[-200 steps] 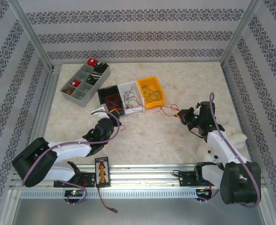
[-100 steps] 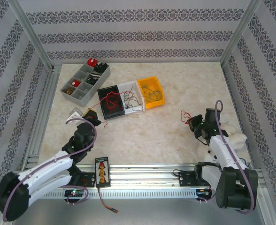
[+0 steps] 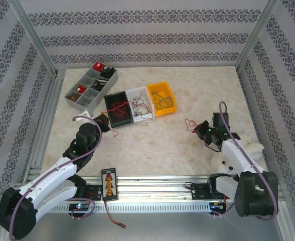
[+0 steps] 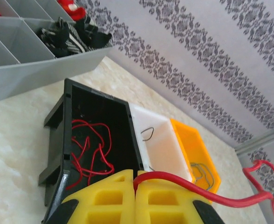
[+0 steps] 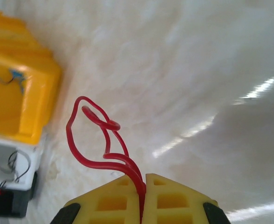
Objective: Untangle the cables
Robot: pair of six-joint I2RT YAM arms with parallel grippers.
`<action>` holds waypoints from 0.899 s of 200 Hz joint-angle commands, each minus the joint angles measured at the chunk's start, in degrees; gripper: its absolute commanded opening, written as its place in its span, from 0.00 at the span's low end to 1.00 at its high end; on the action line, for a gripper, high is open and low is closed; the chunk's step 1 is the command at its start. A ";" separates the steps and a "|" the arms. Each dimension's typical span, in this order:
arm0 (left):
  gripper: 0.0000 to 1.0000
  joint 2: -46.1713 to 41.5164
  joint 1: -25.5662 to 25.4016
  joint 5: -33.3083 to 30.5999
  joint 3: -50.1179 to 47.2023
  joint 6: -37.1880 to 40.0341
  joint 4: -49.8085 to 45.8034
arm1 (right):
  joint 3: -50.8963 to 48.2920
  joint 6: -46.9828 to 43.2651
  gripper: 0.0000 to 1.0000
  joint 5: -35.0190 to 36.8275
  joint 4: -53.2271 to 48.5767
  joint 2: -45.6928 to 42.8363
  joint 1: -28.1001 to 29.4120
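In the top view, the left gripper [image 3: 106,123] is seen just in front of the black bin [image 3: 118,109], and a short red cable [image 3: 115,132] sticks out from it toward the right. The right gripper [image 3: 198,129] is found well apart, on the right side of the table [image 3: 157,145], with a second red cable [image 3: 189,122] curling from its tip. A white bin [image 3: 140,103] and a yellow bin [image 3: 162,98] are set in a row beside the black one, and thin dark cables are held in each. A grey divided tray [image 3: 91,87] is placed further to the left.

In the left wrist view, the yellow fingers [image 4: 104,200] are pressed together and the short red cable [image 4: 207,195] is clamped between them; it is led away to the right. More red cables [image 4: 88,149] are lying inside the black bin.

In the right wrist view, the fingers are also closed, and the second red cable [image 5: 111,125] is pinched there. A loop is made by it over the table, near the yellow bin.
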 commanded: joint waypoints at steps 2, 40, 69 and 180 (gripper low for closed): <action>0.00 -2.96 0.54 -10.16 1.04 -4.67 -7.01 | 4.34 -8.81 0.02 -1.47 1.73 0.41 7.90; 0.00 -14.21 0.45 -27.42 0.41 -17.82 -26.40 | 13.21 -14.64 0.03 -2.57 3.02 6.42 21.14; 0.00 -20.60 0.48 -32.90 2.06 -18.87 -38.30 | 22.58 -12.45 0.04 -3.13 6.70 18.27 27.26; 0.00 -18.33 0.55 -22.80 1.51 -10.98 -32.77 | 59.76 -5.35 0.50 -8.70 9.20 53.67 30.99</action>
